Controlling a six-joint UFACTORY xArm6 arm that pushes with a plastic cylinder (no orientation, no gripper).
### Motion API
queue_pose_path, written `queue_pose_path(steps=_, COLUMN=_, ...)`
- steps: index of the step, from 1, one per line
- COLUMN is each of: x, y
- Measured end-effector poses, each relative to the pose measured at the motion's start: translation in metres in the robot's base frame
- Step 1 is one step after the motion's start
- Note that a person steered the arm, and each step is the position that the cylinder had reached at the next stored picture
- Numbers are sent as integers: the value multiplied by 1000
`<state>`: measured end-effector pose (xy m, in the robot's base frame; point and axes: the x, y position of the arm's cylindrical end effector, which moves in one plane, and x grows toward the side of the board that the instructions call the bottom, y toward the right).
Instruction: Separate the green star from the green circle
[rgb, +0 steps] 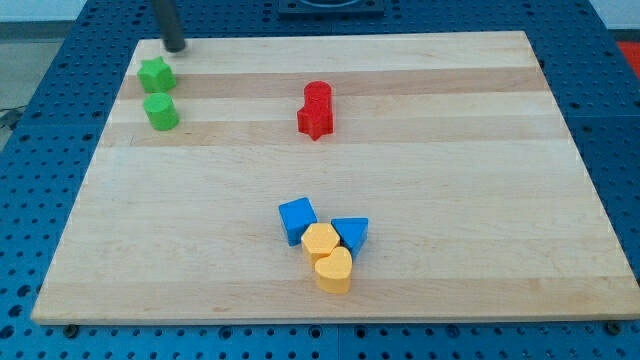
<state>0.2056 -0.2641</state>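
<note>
green star (155, 74): far left corner region of the desk (450, 170), just beside the green circle.
green circle (161, 112): just nearer than the star, almost touching it.
my tip (175, 47): just beyond the star, slightly to its right, at the desk's far edge, not touching it.
hand: none fitted, only a dark rod.
2 red blocks (316, 110): touching pair, far centre; shapes unclear.
blue cube (297, 219), blue triangle (351, 233): near centre, flanking the yellow pair.
2 yellow blocks (327, 256): touching, nearest cluster; the nearer one looks heart-shaped.
</note>
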Motion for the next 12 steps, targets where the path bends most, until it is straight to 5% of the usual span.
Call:
queue_pose_path(steps=3, x=12, y=-36)
queue_pose_path(steps=6, x=77, y=57)
queue_pose_path(steps=7, x=67, y=57)
queue_pose_path(steps=8, x=41, y=50)
queue_pose_path(steps=11, x=84, y=-33)
queue_pose_path(steps=12, x=103, y=-6)
